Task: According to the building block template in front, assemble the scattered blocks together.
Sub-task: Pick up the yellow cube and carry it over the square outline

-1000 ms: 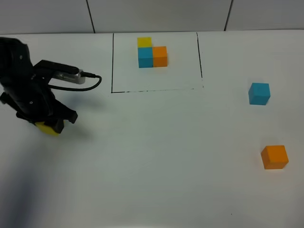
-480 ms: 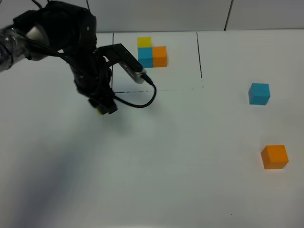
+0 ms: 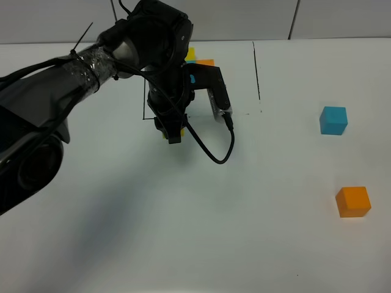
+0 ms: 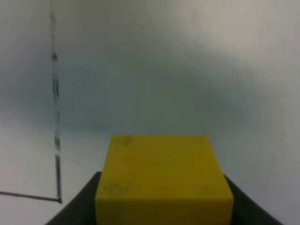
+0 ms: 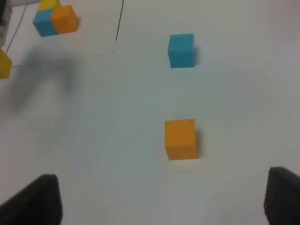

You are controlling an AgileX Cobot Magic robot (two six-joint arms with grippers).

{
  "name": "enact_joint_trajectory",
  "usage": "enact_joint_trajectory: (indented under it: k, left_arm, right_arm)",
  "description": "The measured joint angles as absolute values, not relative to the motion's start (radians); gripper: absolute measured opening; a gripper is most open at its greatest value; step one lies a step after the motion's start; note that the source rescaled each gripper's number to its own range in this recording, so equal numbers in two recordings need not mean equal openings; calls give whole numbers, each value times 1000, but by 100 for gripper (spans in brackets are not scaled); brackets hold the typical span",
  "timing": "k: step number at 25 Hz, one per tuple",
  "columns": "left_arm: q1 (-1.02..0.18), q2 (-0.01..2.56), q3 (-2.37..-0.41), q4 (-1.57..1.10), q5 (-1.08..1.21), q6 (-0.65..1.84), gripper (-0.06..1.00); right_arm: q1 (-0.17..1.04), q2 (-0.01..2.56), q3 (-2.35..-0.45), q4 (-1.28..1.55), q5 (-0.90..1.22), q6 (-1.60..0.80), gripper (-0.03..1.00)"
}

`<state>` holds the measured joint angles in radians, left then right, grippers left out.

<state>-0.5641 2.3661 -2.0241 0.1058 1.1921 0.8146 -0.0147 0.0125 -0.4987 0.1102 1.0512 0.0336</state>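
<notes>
Clamping a plain yellow cube (image 4: 161, 180), the left jaws sit by the template (image 5: 55, 19) frame's near corner; blue cube (image 3: 333, 119) and orange cube (image 3: 353, 201) lie apart on the table (image 3: 244, 213); right jaws gape empty.

The high camera looks steeply down on the whole counter (image 3: 244, 244). The left wrist camera sits close against the yellow cube (image 4: 161, 173). The right wrist camera, farther off, shares the blue cube (image 5: 181, 49), orange cube (image 5: 180, 138) and template (image 5: 55, 19) with the high view.

Your left arm (image 3: 91, 58): stretched toward table centre, wrist angled down, left gripper (image 3: 174, 135) clamped on the yellow cube (image 4: 161, 178). Your right gripper (image 5: 161, 206): fingers spread wide.
</notes>
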Motion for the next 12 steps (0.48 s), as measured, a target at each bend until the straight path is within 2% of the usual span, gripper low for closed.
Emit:
enact_joint_trajectory:
  k: [7, 12]
  left_arm:
    - [-600, 2461, -2173, 104, 1192, 862, 1]
    - [-608, 2496, -2192, 48, 1192, 899, 1]
  right_arm:
    - [-15, 12, -499, 110, 1051, 34, 75]
    - [-15, 12, -499, 112, 1051, 34, 75]
